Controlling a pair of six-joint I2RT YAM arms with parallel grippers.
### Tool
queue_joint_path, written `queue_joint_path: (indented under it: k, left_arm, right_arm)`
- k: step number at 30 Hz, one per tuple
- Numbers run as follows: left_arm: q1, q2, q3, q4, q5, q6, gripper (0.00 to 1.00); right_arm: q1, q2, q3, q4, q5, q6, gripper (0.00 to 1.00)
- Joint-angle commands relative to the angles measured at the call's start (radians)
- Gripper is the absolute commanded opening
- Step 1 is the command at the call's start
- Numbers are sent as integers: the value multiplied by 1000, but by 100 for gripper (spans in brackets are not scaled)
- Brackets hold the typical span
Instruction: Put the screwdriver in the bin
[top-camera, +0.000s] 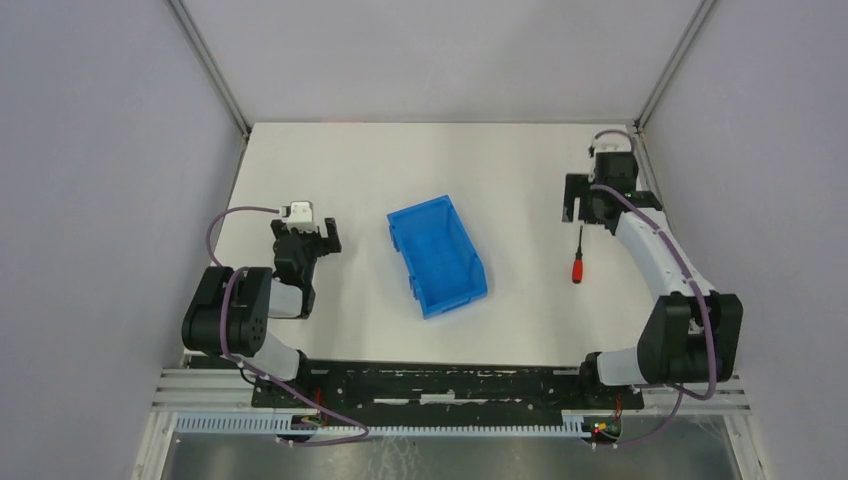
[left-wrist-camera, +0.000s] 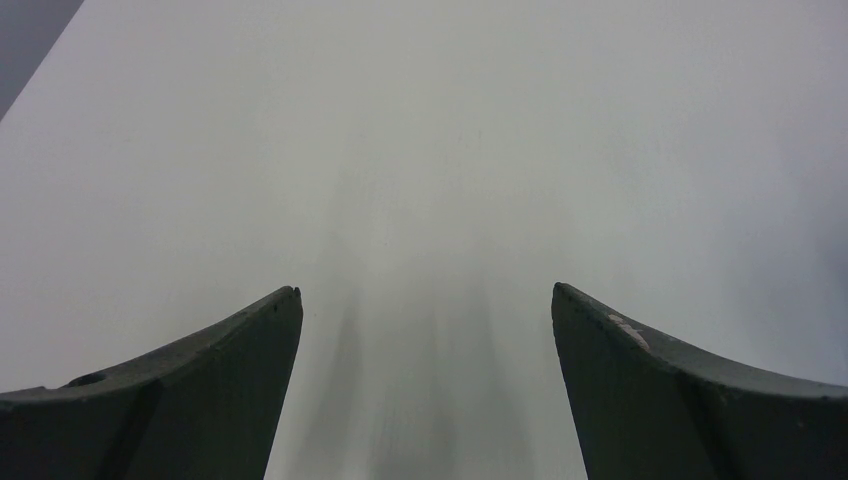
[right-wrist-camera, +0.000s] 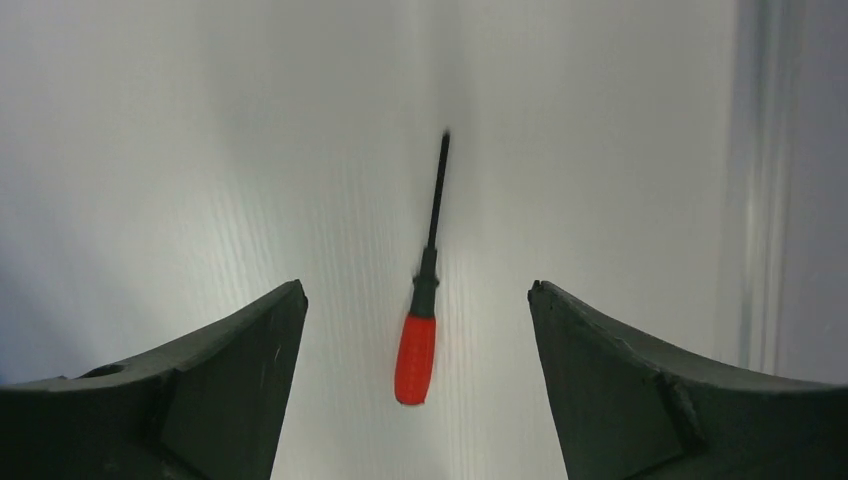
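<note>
The screwdriver (top-camera: 577, 262) lies flat on the white table at the right, red handle toward the near edge, black shaft pointing away. In the right wrist view the screwdriver (right-wrist-camera: 416, 355) lies on the table below the gap between my fingers, touched by neither. My right gripper (top-camera: 588, 208) hovers just beyond the shaft tip, open and empty (right-wrist-camera: 415, 288). The blue bin (top-camera: 437, 255) stands empty at the table's middle, its low sloped front toward the near right. My left gripper (top-camera: 305, 238) is open and empty left of the bin, with only bare table in its wrist view (left-wrist-camera: 426, 290).
Grey walls enclose the white table (top-camera: 480, 170) on three sides, with metal frame posts at the back corners. A frame rail (right-wrist-camera: 760, 180) runs close on the right of my right gripper. The arm bases sit on a black rail (top-camera: 440, 385) at the near edge.
</note>
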Motion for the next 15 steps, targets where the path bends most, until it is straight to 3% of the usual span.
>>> queue_joint_path:
  k: [1, 9, 13, 15]
  left_arm:
    - [7, -17, 3, 32, 13, -29, 100]
    - [7, -17, 3, 32, 13, -29, 100]
    - [7, -17, 3, 32, 14, -29, 100]
    - [7, -17, 3, 32, 14, -29, 100]
  right_arm:
    - [-26, 49, -174, 2, -24, 29, 84]
    - [-42, 174, -336, 130, -14, 34, 62]
    - [-47, 225, -340, 135, -16, 23, 44]
    - [-49, 239, -320, 106, -14, 13, 29]
